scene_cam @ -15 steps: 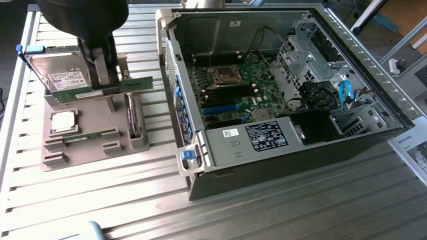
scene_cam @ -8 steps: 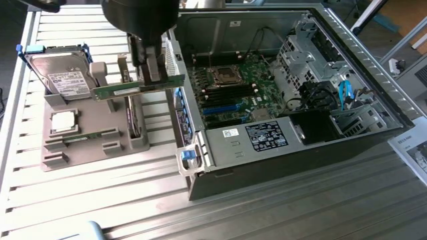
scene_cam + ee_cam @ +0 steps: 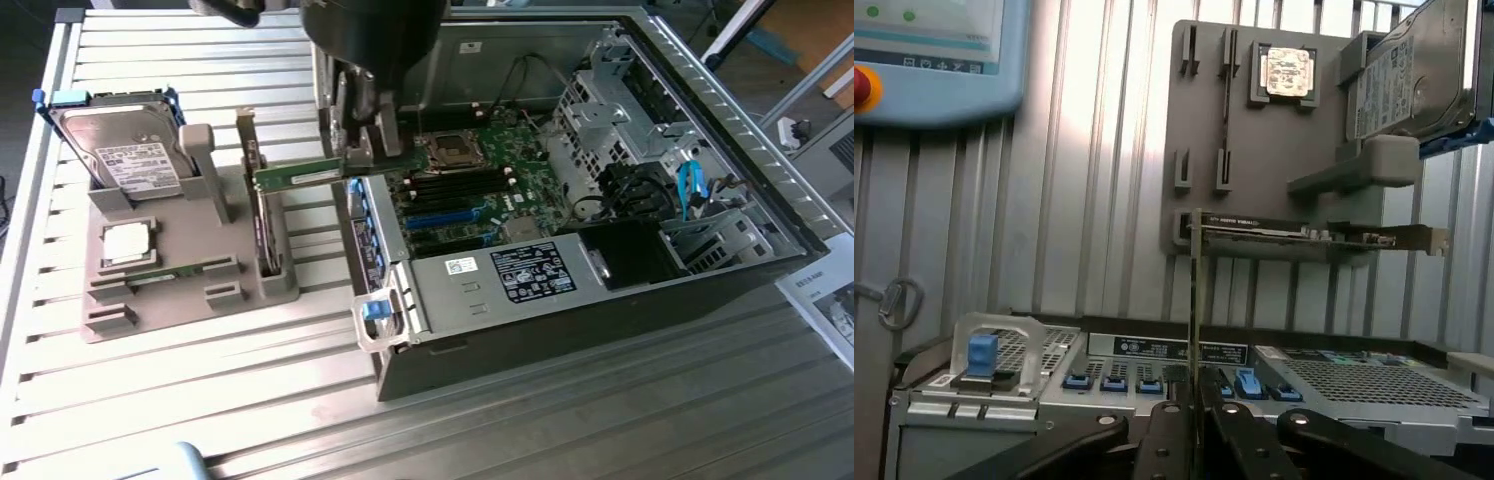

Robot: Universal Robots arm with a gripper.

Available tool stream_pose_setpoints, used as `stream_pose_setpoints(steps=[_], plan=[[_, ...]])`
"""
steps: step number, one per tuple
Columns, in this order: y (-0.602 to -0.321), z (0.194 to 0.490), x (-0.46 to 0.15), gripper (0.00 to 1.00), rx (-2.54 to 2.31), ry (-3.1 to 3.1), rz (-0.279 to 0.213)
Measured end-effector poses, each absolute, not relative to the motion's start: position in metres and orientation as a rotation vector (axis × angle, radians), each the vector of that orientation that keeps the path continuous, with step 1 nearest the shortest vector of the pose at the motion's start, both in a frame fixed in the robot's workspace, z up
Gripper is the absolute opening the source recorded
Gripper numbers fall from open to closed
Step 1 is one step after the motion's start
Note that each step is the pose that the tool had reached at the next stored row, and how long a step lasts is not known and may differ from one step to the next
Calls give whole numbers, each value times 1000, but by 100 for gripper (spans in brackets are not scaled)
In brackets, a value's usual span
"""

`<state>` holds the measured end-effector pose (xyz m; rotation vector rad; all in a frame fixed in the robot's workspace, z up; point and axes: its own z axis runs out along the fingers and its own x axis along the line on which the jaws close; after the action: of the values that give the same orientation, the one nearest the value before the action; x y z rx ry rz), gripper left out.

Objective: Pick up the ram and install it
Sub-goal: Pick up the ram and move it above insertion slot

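My gripper [image 3: 367, 150] hangs over the open computer case's rim on the exterior view's left, shut on the ram [image 3: 296, 176]. The ram is a slim green stick held level, and its free end sticks out toward the grey parts holder [image 3: 160, 300]. In the wrist view the ram [image 3: 1194, 300] appears edge-on as a thin line rising from between my black fingers [image 3: 1166, 440]. The motherboard [image 3: 467, 190] with its dark memory slots [image 3: 461, 183] lies just beyond the gripper, inside the case.
The holder carries a hard drive [image 3: 127, 150], a square silver CPU [image 3: 127, 243] and an upright expansion card [image 3: 263, 215]. Inside the case [image 3: 601, 300] are a power supply box [image 3: 514, 275] and drive cages [image 3: 601, 100]. A teach pendant [image 3: 934, 60] lies on the slatted table.
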<state>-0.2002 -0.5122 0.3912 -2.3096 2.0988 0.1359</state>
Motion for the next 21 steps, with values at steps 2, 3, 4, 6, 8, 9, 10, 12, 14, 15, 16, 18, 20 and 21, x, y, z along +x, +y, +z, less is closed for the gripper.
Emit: stream_pose_setpoints(steps=[2, 3, 4, 6, 8, 9, 10, 12, 14, 15, 16, 18, 20, 21], plan=[[-512, 391, -191, 14, -2310, 2099, 136], [-512, 391, -186, 14, -2310, 2099, 136], [-512, 391, -183, 14, -2310, 2099, 136], [-512, 390, -173, 14, -2310, 2099, 136], [-512, 390, -161, 14, -2310, 2099, 136], [-512, 389, -153, 14, -2310, 2099, 136], [-512, 389, -145, 14, -2310, 2099, 136], [-512, 389, -136, 14, -2310, 2099, 137], [-513, 388, -125, 14, -2310, 2099, 137], [-513, 388, -113, 14, -2310, 2099, 137], [-513, 387, -105, 14, -2310, 2099, 137], [-513, 387, -96, 14, -2310, 2099, 137], [-513, 386, -87, 14, -2310, 2099, 137], [-513, 386, -82, 14, -2310, 2099, 137]])
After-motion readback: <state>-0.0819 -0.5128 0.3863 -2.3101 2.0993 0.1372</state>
